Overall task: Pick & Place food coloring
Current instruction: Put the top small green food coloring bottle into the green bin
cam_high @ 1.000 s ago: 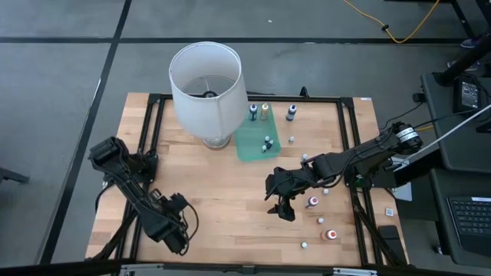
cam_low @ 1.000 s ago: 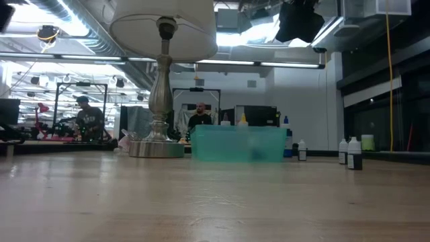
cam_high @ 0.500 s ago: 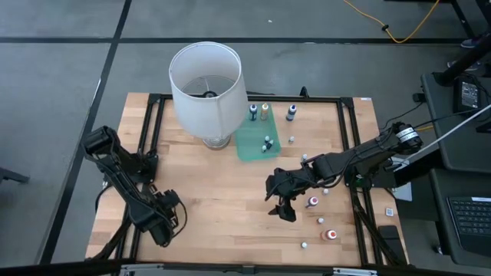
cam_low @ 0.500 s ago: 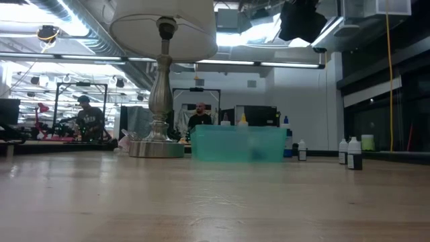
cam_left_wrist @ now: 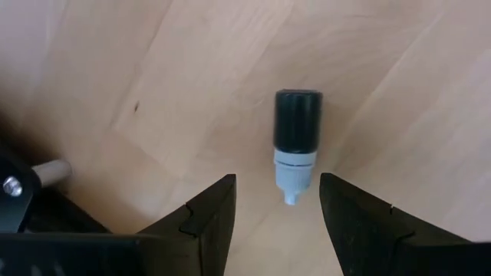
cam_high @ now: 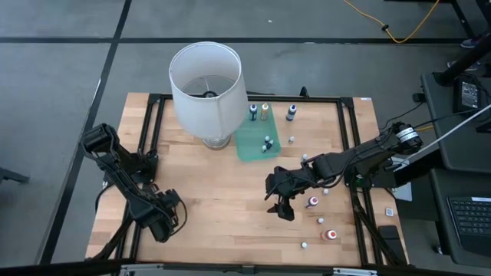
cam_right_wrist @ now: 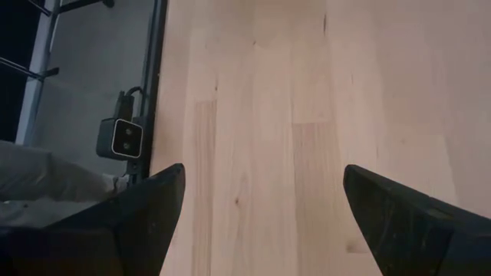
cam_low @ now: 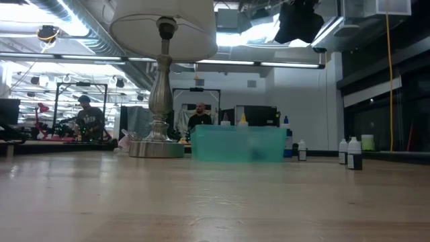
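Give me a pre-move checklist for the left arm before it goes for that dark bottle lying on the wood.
1. Target in sight: the dark bottle lies on its side on the table, white cap toward the left gripper. Ok.
2. Jaws open: a clear gap shows between the fingers. Ok.
3. Alignment: the cap tip sits in line with that gap. Ok.
4. Grip: the fingers are apart from the bottle, nothing held. Ok for approach.
5. Right gripper out of the way: open over bare wood at the table's right side, far from the left arm. Ok.
6. Drop-off: the green tray is by the lamp; free room inside. Cannot tell.
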Controlling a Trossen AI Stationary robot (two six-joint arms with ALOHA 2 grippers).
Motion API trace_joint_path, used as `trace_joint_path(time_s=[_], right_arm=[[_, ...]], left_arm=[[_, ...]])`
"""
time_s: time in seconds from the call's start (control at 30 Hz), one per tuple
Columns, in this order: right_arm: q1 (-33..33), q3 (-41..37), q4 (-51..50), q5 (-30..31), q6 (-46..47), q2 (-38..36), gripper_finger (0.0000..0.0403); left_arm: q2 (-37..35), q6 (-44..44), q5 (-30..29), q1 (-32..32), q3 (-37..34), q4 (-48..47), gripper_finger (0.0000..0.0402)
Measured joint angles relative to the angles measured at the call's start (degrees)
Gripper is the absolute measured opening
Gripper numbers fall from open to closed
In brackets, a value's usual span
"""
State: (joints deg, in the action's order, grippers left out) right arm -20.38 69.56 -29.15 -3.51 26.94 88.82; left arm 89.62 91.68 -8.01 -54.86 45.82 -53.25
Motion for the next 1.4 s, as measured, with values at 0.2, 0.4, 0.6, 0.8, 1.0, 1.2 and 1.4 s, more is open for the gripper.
trace_joint_path(time_s=[0.2, 0.4, 0.6, 0.8, 1.0, 1.2, 1.4], right_arm=[[-0.02, 0.00, 0.02, 0.02, 0.04, 0.00, 0.0354], [0.00, 0.00, 0.02, 0.02, 1.34, 0.00, 0.0354], [0.00, 0.00, 0.02, 0.08, 1.37, 0.00, 0.0354], [-0.01, 0.00, 0.02, 0.07, 1.56, 0.00, 0.0354], [0.00, 0.00, 0.03, 0.07, 1.76, 0.00, 0.0354], [-0.02, 0.00, 0.07, 0.00, 1.73, 0.00, 0.0354], [-0.02, 0.00, 0.07, -0.07, 1.55, 0.00, 0.0354]], left_arm=[[0.00, -1.88, -2.02, 0.25, 0.02, 2.33, 0.0182], [0.00, -1.88, -2.11, 0.25, 0.02, 2.24, 0.0182], [0.02, -1.31, -4.59, 0.25, 0.02, 2.24, 0.0182], [0.02, -0.83, -7.52, 0.51, 0.02, 2.24, 0.0182], [0.04, -1.35, -9.87, 1.53, 0.02, 2.24, 0.0182], [0.07, -3.74, -5.34, 2.83, -2.32, 6.11, 0.0182], [-0.37, -3.52, -6.13, 2.92, -3.40, 7.84, 0.0182]])
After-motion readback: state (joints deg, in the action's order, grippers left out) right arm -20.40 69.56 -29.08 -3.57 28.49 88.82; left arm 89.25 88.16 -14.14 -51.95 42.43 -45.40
